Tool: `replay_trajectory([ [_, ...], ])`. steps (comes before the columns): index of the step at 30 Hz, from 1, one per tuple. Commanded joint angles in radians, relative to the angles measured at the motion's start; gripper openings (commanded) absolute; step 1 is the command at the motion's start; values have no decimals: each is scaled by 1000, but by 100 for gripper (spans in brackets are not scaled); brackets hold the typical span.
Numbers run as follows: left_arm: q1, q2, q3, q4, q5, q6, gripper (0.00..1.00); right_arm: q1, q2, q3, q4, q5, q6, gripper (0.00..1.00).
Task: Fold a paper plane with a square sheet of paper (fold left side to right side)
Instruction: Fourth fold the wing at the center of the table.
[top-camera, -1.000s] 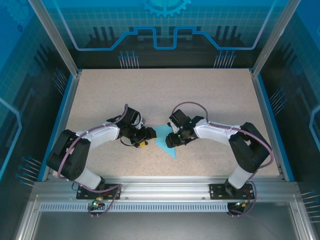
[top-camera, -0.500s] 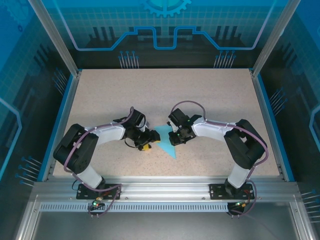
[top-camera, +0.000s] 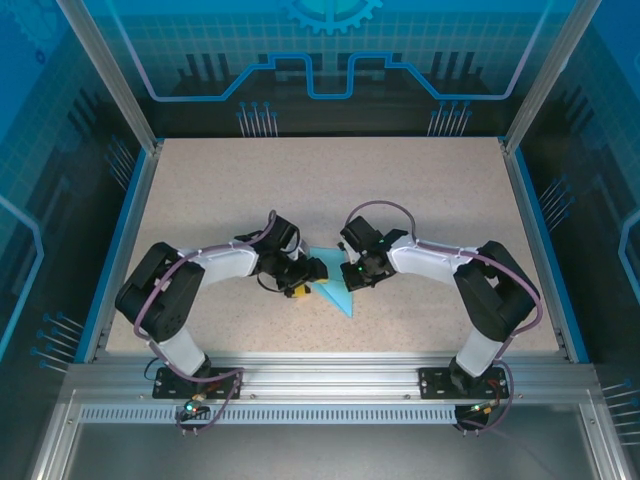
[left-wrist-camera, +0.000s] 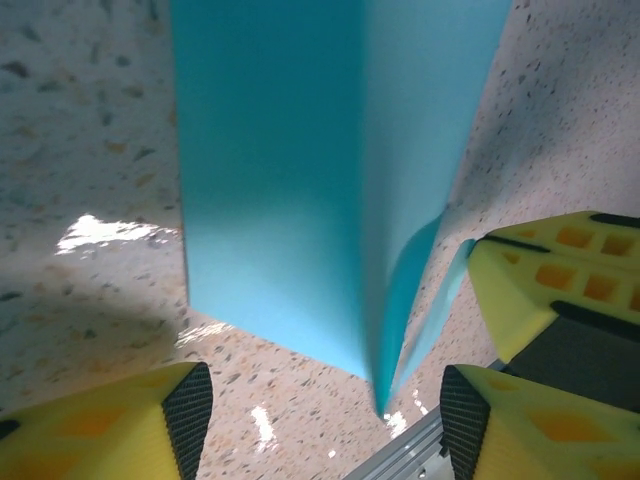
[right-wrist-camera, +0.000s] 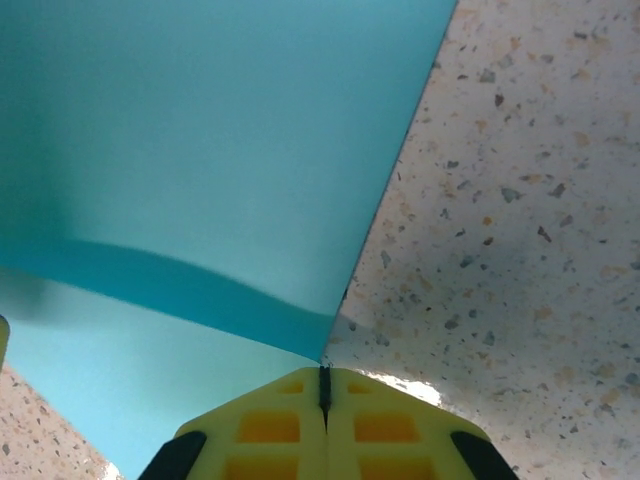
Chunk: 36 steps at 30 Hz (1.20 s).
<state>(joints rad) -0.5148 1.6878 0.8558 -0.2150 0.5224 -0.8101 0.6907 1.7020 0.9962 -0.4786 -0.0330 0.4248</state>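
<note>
No text, label or number is readable anywhere.

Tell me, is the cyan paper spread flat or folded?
Folded: the paper shows a crease with layers overlapping, one layer lifted off the table where the shut right pincer pinches its corner.

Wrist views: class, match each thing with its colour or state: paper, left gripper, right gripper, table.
Things:
1. paper
2. left gripper
3. right gripper
4. table

Colour or state:
A. shut on a corner of the sheet
B. speckled beige
C. cyan, with a crease
D. open

Pairs: 1-C, 2-D, 3-A, 4-B
</note>
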Motion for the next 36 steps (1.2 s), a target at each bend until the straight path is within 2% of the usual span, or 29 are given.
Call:
replay_trajectory([
  [1,-15,24,43,17,31,-17,61,-14,-20,-12,-12,-5,1,6],
  [4,-21,28,59,23,32,-20,51,-14,-27,-12,-14,7,3,12],
  [9,-24,19,73,21,27,-27,32,-14,-95,-20,-34,60,8,31],
  [14,-24,0,75,0,19,-27,26,13,-188,-53,-34,83,11,39],
  [20,-25,1,99,-44,4,-45,17,167,-252,-152,77,167,75,49],
  [26,-24,14,119,-64,6,-60,15,273,-167,-139,115,244,119,51],
  [31,-25,19,124,-72,8,-58,16,291,-111,-123,117,268,115,51],
  [36,-24,18,130,-80,8,-56,20,293,-85,-122,124,265,114,46],
])
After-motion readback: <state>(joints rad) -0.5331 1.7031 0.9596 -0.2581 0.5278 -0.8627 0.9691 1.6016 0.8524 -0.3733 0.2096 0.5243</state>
